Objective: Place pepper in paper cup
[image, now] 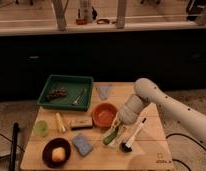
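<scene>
Hand (117, 126) just above pepper (110, 136); beside orange bowl (103, 115)

Matt wooden table (152, 148), glossy green plastic tray (66, 77) — smooth white claw (116, 129) at pepper (109, 138)

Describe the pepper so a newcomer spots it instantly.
On the wooden table, find the orange bowl. Just below its right edge, at the gripper, is the pepper: slim and green, unlike the white-handled brush beside it.
</scene>
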Motion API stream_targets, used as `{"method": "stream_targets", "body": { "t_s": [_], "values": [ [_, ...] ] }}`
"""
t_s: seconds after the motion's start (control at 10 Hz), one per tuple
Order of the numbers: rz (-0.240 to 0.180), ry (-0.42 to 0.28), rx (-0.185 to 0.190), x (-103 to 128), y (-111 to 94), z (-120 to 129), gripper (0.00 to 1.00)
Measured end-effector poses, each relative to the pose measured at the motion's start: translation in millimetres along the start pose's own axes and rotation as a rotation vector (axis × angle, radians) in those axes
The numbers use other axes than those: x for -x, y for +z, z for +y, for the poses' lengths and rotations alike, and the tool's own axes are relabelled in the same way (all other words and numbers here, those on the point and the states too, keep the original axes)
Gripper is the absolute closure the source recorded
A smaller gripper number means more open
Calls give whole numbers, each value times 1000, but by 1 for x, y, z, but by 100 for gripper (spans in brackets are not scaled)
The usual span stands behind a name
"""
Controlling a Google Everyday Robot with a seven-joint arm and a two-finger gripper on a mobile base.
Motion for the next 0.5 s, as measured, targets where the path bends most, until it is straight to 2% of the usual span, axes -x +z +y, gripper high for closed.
{"method": "stream_targets", "body": {
  "t_s": [0.5],
  "values": [
    [-26,-18,-9,-4,-8,2,20]
  ]
}}
